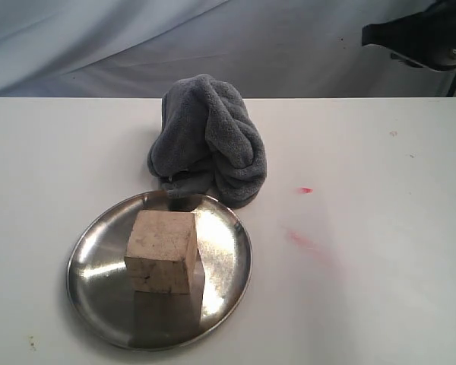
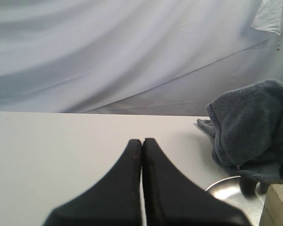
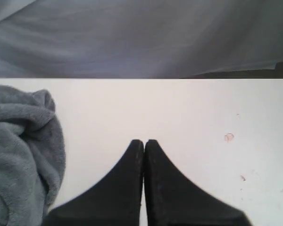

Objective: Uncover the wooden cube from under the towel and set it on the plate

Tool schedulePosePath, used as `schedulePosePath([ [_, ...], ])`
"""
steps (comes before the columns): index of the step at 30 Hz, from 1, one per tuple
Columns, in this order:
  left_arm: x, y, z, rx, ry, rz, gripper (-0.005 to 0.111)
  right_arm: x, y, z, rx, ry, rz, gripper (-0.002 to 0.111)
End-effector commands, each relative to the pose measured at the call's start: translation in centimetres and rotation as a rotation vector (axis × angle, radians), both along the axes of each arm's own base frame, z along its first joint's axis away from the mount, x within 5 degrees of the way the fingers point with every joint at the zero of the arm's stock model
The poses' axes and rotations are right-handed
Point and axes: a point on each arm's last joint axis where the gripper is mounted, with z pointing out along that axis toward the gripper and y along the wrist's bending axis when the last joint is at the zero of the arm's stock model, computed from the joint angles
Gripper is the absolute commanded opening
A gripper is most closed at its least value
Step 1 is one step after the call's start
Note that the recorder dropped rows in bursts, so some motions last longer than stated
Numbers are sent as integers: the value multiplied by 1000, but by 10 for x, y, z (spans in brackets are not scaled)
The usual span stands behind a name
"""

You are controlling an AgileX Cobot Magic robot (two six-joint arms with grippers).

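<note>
The pale wooden cube (image 1: 162, 251) stands uncovered on the shiny steel plate (image 1: 99, 293) near the front of the table. Behind the plate, the dark grey towel (image 1: 209, 141) lies bunched in a heap, its lower edge touching the plate's rim. In the left wrist view the towel (image 2: 254, 127), the plate (image 2: 228, 190) and a corner of the cube (image 2: 278, 207) show beside my left gripper (image 2: 142, 140), which is shut and empty. My right gripper (image 3: 144, 141) is shut with nothing in it, over bare table with the towel (image 3: 19, 150) to one side. Only my right gripper's fingers show in the exterior view.
A dark piece of arm hardware (image 1: 418, 34) sits at the back right corner. Small red marks (image 1: 305, 190) stain the white table to the right of the towel. A pale draped backdrop (image 1: 99, 38) hangs behind the table's far edge.
</note>
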Motion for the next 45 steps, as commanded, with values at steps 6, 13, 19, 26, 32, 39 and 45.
schedulePosePath([
  [6, 0, 0, -1, -1, 1, -1, 1, -19, -26, -10, -27, -163, -43, 0],
  [13, 0, 0, -1, -1, 1, -1, 1, -24, -25, -5, -131, -232, 23, 0],
  [19, 0, 0, -1, -1, 1, -1, 1, -36, -26, 18, -194, -319, 51, 0],
  [26, 0, 0, -1, -1, 1, -1, 1, -56, -27, 41, -199, -395, 45, 0],
  [32, 0, 0, -1, -1, 1, -1, 1, -86, -29, 46, -182, -447, 37, 0],
  [39, 0, 0, -1, -1, 1, -1, 1, -126, -31, 45, -169, -567, 40, 0],
  [45, 0, 0, -1, -1, 1, -1, 1, -154, -33, 58, -165, -653, 32, 0],
])
